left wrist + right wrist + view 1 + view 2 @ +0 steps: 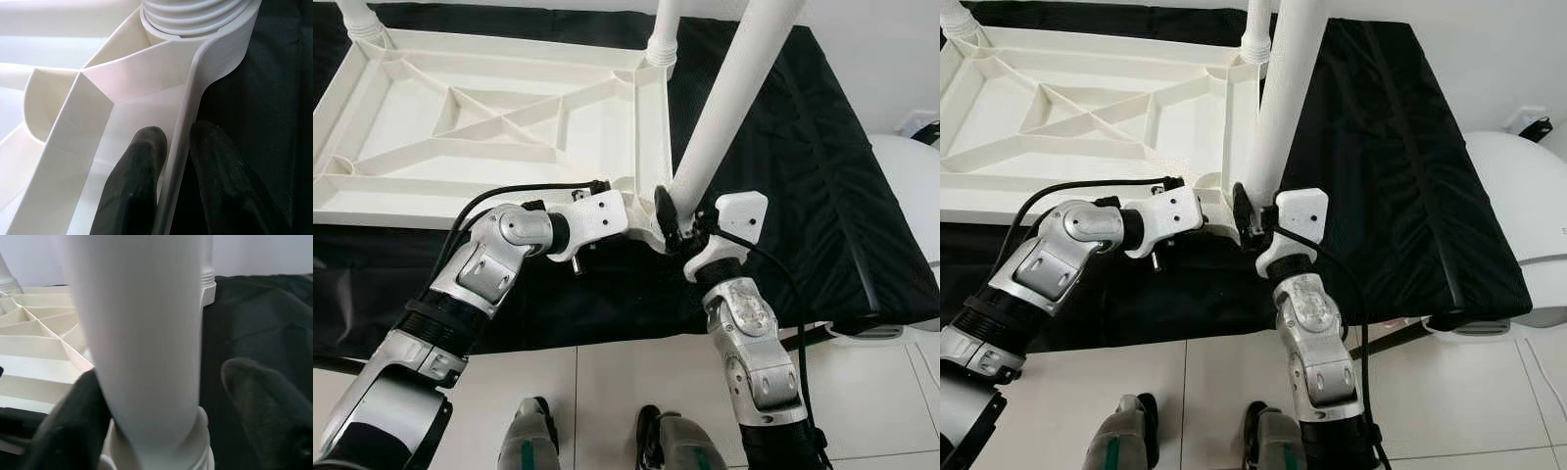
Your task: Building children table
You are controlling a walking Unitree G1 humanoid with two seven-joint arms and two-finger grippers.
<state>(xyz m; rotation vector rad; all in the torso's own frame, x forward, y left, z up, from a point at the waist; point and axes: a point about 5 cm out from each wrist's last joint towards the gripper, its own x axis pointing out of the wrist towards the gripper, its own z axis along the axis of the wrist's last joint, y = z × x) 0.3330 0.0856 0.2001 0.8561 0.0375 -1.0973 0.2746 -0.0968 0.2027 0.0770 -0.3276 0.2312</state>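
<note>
A white plastic table top lies upside down on a black cloth, ribs facing up. Two white legs stand in its far corners. A third white leg stands tilted in the near right corner socket, and its threaded base sits in the socket. My left gripper is shut on the table's thin rim just beside that corner, one finger on each side. My right gripper stands around the leg low down. One finger touches the leg, while the other stands a little apart from it.
The black cloth covers a low platform whose front edge is near my body. A white rounded object stands at the right. Pale floor tiles and my feet are below.
</note>
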